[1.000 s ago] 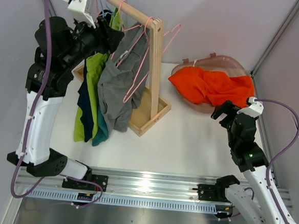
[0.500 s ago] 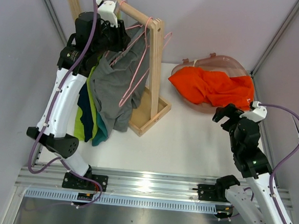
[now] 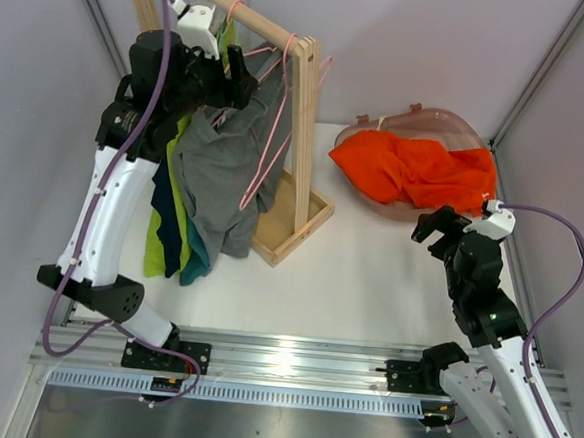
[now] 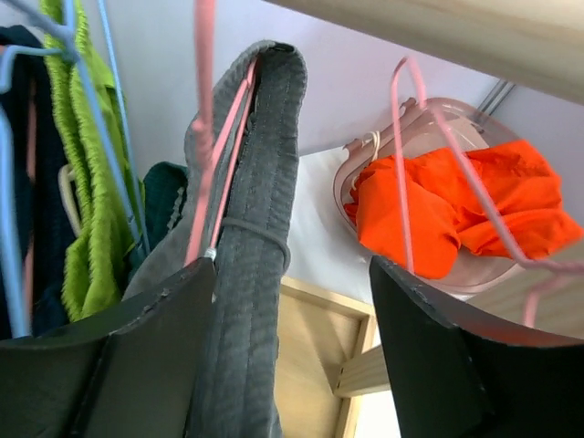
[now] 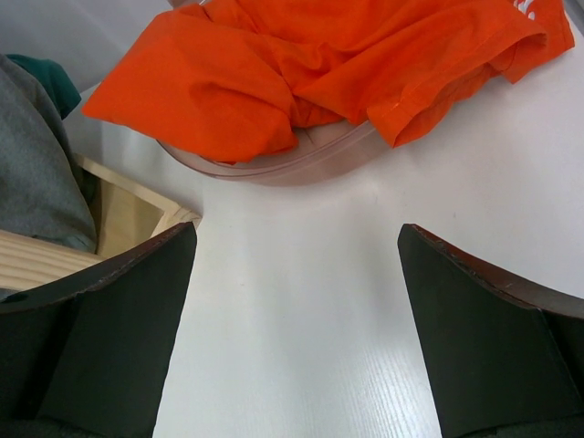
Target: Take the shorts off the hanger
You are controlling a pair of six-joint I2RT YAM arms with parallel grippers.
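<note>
White worktop (image 3: 368,274) fills the centre. Since a second ago the left arm (image 3: 108,196) has dipped slightly at upper left. Its jaws stand open astride the waistband of the grey cloth shorts (image 4: 260,274), which hang on a pink wire hanger (image 4: 203,91). The right jaws gape wide and empty at lower right. Orange cloth shorts (image 3: 416,173) lie in a translucent pink tub (image 3: 429,116); their white print is unreadable.

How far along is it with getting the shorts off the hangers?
Done: the orange shorts lie in the pink tub. In hand: the left jaws stand open at the waistband of the grey pair, which hangs on its pink hanger. Left: grey, lime, navy and teal pairs all hang on the rack. The right jaws are open and empty.
</note>
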